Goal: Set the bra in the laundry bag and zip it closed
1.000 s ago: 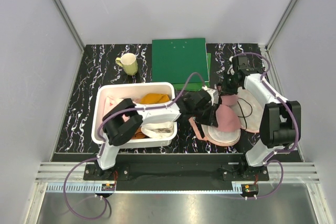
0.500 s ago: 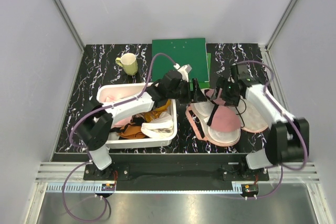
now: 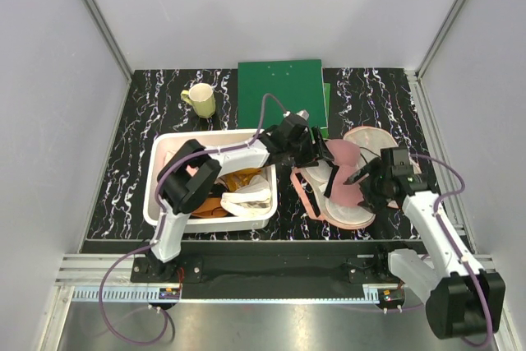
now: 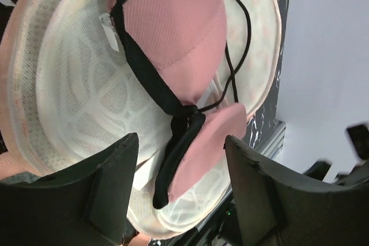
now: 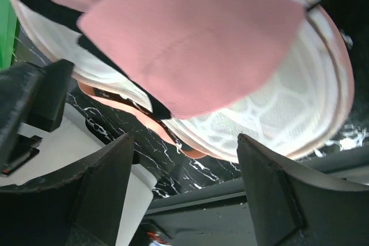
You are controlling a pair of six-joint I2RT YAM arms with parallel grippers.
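The dusty-pink bra (image 3: 345, 172) lies in the open laundry bag (image 3: 349, 218), resting on the bag's whitish mesh lining (image 4: 75, 84). Its black strap trails across that lining. My left gripper (image 3: 316, 147) hovers open over the bag's back-left side, nothing between its fingers (image 4: 115, 188). The left wrist view has the two bra cups (image 4: 173, 21) under the left gripper (image 4: 181, 148). My right gripper (image 3: 360, 180) stands open just right of the bra, holding nothing. In the right wrist view, a bra cup (image 5: 196, 44) and the bag rim (image 5: 288, 102) lie beyond the open right gripper (image 5: 184, 142).
A white bin (image 3: 164, 154) holding an orange garment (image 3: 242, 155) stands left of the bag, under my left arm. A yellow-green cup (image 3: 200, 100) and a green folder (image 3: 279, 92) sit at the back. The table's front edge runs just below the bag.
Both grippers have opened and let go of the bra, which now rests in the open bag. My right gripper pulled back toward the near right; my left gripper lifted toward the bag's back left.
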